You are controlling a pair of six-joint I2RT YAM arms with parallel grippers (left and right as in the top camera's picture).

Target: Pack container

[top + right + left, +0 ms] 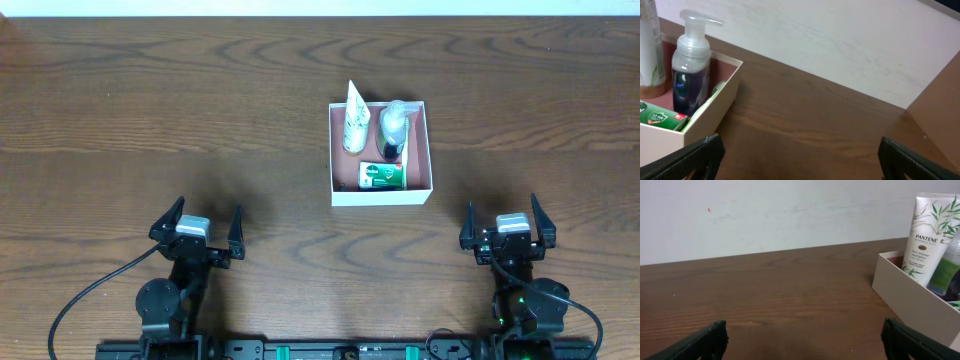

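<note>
While left gripper (211,207) and right gripper (502,203) hang wide-jawed, empty, container (380,197) holds tube (354,125), pump bottle (394,128), green packet (381,176), possibly soap.

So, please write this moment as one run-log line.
container: holds tube, pump bottle, green packet | left gripper: open, empty | right gripper: open, empty

Table (200,120) open; tube (354,120), bottle (394,128), packet (381,176) crowd container (380,197).

I see even, soft light from above; faint shadow hugging the container (380,196); worktop (150,120) dim; wrist views slightly soft, wall (765,215) washed-out.
</note>
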